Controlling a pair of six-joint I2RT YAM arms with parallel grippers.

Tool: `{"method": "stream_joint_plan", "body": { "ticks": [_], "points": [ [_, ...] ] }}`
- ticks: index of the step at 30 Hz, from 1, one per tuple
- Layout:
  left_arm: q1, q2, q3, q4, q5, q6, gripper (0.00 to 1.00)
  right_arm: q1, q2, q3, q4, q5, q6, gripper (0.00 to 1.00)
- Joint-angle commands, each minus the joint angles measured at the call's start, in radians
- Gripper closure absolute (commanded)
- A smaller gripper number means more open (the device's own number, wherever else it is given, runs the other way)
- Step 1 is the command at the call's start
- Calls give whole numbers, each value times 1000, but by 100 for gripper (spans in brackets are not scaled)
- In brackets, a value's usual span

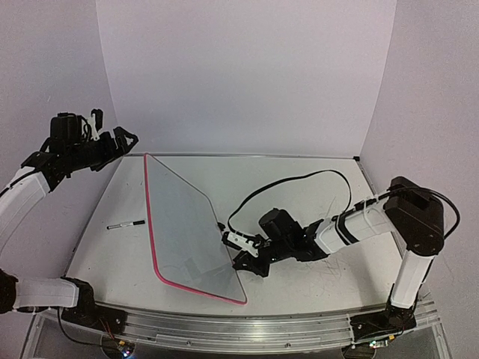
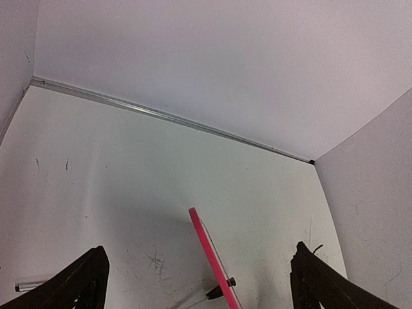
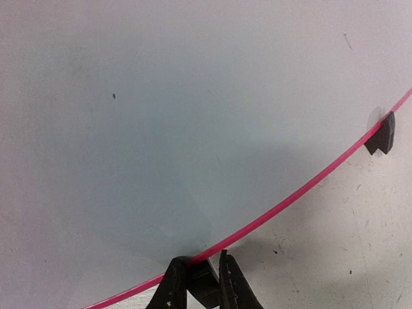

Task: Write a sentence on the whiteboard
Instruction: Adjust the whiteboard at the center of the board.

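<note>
Pink-rimmed whiteboard [image 1: 183, 228] tilts up off the surface [image 1: 299, 187], right gripper [image 1: 243, 253] clenched on its right edge. We note the marker [image 1: 126, 224] lying crosswise to its left, nearer the left gripper [image 1: 122, 140], which is spread, empty and raised.

Table [image 1: 314, 176]: flat, pale grey-white top, carrying scuffs and faint pen marks [image 2: 154, 261]. Back wall [image 1: 247, 75], left wall [image 1: 45, 67] and right wall [image 1: 441, 97]: plain white, unbroken, meeting the tabletop directly. Metal strip [image 1: 247, 155] runs along the far joint. Aluminium rail [image 1: 224, 333] fronts the near edge. Lighting even and diffuse, faint lilac cast; shadows soft.
</note>
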Motion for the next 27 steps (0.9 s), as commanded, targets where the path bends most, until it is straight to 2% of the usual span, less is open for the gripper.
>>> {"method": "stream_joint_plan", "body": {
  "ticks": [1,8,16,19,22,27],
  "points": [
    [4,18,42,26,11,-4,1,-21,-97,-101,86,205,189,100],
    [3,49,35,44,44,-24,1,-22,-187,-250,185,357,344,100],
    [3,60,28,34,61,-37,1,-13,-211,-315,239,367,396,100],
    [3,60,58,-79,6,-32,4,-11,-198,-304,239,359,393,100],
    [3,40,78,-263,-109,-2,7,-11,-187,-290,243,359,381,100],
    [2,-74,4,-428,-203,19,13,-11,-162,-262,250,350,363,100]
  ]
}}
